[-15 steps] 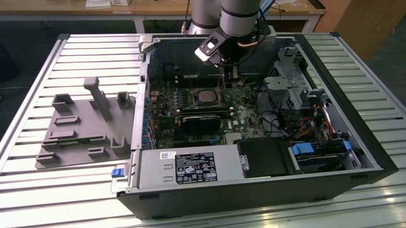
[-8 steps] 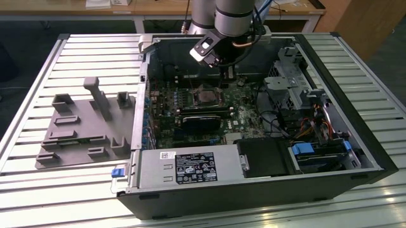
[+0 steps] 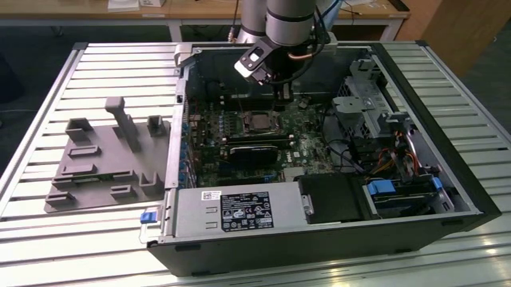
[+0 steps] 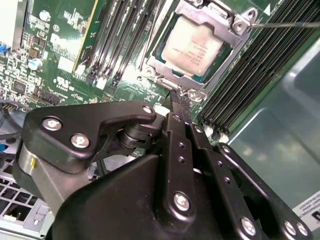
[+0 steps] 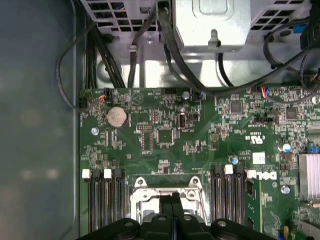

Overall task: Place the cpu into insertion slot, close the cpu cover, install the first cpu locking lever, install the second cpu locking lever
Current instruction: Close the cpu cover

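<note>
The cpu (image 4: 192, 47), a pale silver square, lies in its socket on the green motherboard (image 5: 165, 135). The silvery cpu cover (image 4: 167, 70) lies down around it as a frame. A thin wire locking lever (image 4: 285, 23) sticks out from one corner of the socket, over the memory slots. My gripper (image 4: 178, 100) is shut with nothing between its black fingers, its tip just at the socket's edge. In the first wrist view the gripper (image 5: 170, 199) sits over the socket frame (image 5: 140, 192). In the exterior view the gripper (image 3: 281, 95) hangs just behind the socket (image 3: 257, 121).
The open computer case (image 3: 447, 179) lies on a slatted table. A power supply (image 3: 239, 212) sits at the front, a drive cage (image 3: 375, 107) on the exterior view's right, and a black block (image 3: 255, 154) is in front of the socket. A grey fixture plate (image 3: 104, 161) lies outside on the exterior view's left.
</note>
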Robot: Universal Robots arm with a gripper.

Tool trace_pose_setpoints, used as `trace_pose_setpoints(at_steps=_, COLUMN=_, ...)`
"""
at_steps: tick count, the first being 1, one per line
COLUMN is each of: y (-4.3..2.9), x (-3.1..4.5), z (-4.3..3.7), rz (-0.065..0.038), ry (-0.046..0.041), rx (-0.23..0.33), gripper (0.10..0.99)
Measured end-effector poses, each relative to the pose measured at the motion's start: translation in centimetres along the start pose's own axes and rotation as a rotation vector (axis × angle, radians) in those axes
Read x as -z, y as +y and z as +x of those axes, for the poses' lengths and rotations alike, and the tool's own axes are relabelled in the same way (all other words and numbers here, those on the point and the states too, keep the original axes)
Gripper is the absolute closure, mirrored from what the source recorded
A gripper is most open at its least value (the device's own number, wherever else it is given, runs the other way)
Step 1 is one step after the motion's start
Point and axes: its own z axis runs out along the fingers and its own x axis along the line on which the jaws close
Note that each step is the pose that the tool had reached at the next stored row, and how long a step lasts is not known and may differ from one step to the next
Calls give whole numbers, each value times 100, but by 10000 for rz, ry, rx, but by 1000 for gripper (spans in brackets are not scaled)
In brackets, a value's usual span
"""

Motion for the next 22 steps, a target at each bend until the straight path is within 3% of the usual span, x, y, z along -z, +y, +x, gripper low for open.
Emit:
trace_pose_setpoints(at_steps=9, y=-183, x=-39, z=-9, rz=0, ry=0, rx=1, gripper=984)
trace_pose_setpoints(at_steps=10, y=-243, x=-63, z=-12, rz=0, ry=1, rx=-1, gripper=984)
trace_pose_setpoints(at_steps=22, y=-380, x=-145, z=-23, rz=1, ry=-1, rx=0, gripper=984)
